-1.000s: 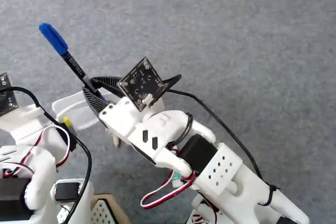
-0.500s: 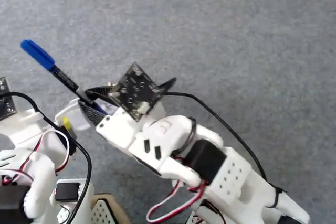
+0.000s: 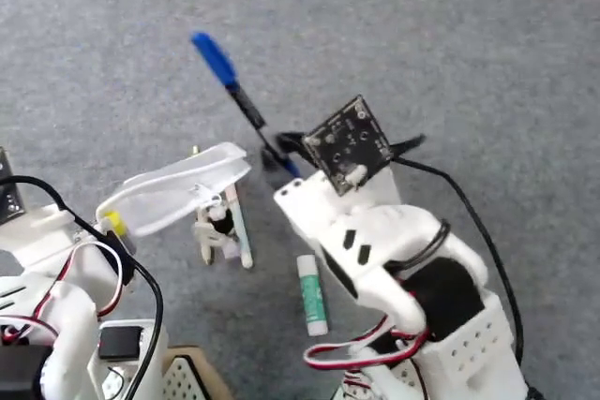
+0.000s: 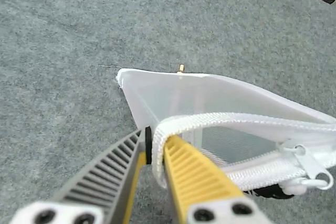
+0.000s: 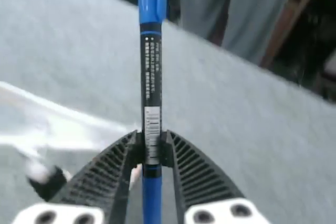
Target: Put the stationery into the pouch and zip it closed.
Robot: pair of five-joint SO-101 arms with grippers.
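Observation:
A translucent white pouch with a white zipper lies at the left of the grey table, held up by its rim. My left gripper is shut on the pouch edge beside the zipper tape. My right gripper stands right of the pouch and is shut on a pen with a blue cap, which sticks up and away over the table. In the right wrist view the pen runs straight up from between the black fingers. A glue stick with a green label lies on the table near the right arm.
A small white and black item and a pale stick lie under the pouch's open end. The grey cloth stretches free to the back and right. Both arm bases crowd the near edge.
My right arm has swung right with the pen, away from over the pouch. The pouch, the items beneath it and the glue stick have come into sight. The left arm stays put.

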